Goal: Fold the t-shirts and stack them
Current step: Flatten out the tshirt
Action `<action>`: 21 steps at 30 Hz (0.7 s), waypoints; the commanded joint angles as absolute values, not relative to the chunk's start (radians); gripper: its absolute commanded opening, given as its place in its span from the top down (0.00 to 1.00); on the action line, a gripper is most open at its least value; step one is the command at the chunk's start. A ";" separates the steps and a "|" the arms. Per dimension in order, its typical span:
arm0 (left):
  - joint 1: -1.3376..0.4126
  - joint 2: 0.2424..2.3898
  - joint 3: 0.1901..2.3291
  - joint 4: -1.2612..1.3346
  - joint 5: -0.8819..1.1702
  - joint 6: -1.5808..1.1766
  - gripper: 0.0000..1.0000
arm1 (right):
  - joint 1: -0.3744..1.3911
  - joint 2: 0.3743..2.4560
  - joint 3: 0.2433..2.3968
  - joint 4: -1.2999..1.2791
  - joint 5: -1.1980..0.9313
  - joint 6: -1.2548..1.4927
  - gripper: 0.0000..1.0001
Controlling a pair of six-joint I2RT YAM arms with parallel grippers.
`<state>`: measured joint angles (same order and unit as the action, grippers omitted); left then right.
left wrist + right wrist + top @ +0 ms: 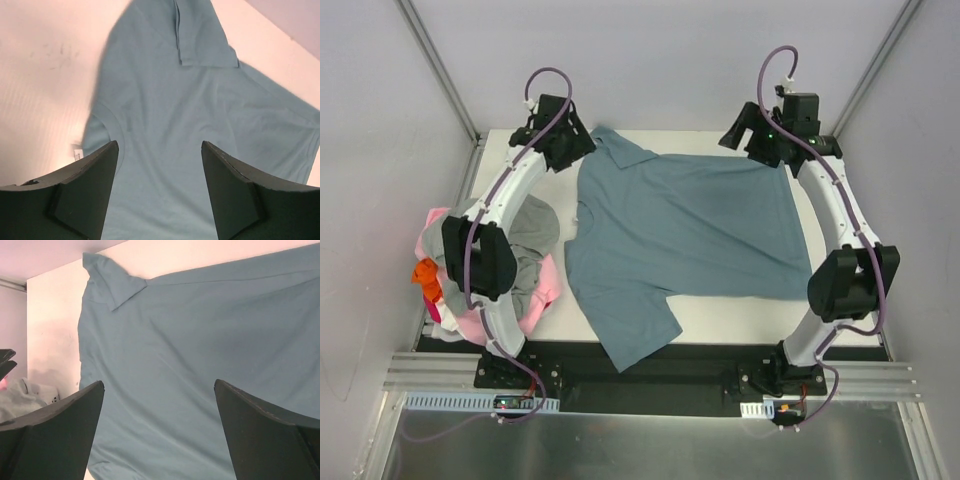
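Note:
A blue-grey t-shirt (685, 225) lies spread flat on the white table, one sleeve at the far left, the other hanging over the near edge. It also shows in the left wrist view (200, 100) and the right wrist view (200, 350). My left gripper (582, 145) is open and empty above the shirt's far-left sleeve and collar (160, 150). My right gripper (745, 135) is open and empty above the shirt's far-right corner (159, 385). Neither touches the cloth.
A pile of unfolded shirts (525, 275), grey, pink, white and orange, lies at the table's left edge beside the left arm. The enclosure walls stand close on both sides. Bare white table (740, 315) shows near the front.

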<state>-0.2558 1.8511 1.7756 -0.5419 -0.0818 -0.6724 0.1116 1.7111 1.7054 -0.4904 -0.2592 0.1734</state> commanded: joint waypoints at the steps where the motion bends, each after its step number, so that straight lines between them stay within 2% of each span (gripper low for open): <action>1: -0.284 1.876 1.792 -0.541 -0.002 -0.641 0.34 | 0.080 1.764 1.660 -0.557 -0.268 0.175 0.03; 3: -0.285 1.806 1.700 -0.540 0.082 -0.704 0.35 | 0.077 1.732 1.587 -0.557 -0.450 0.163 0.02; 6: -0.333 1.654 1.544 -0.534 0.126 -0.707 0.35 | 0.141 1.593 1.381 -0.525 -0.566 0.146 0.01; 9: -0.400 1.475 1.370 -0.532 0.150 -0.700 0.32 | 0.233 1.450 1.246 -0.595 -0.398 0.126 0.02; 14: -0.479 1.260 1.082 -0.529 0.103 -0.764 0.31 | 0.265 1.347 1.160 -0.662 -0.258 0.181 0.03; 17: -0.499 1.200 0.968 -0.523 0.089 -0.802 0.31 | 0.264 1.325 1.137 -0.710 -0.198 0.209 0.03; 21: -0.500 1.180 0.923 -0.509 0.091 -0.805 0.30 | 0.262 1.295 1.124 -0.759 -0.086 0.204 0.04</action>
<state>-0.4976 1.1767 0.9730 -0.5152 0.1009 -0.7670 0.2653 1.3117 1.1381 -0.6655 -0.2371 0.1875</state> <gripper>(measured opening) 0.692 0.967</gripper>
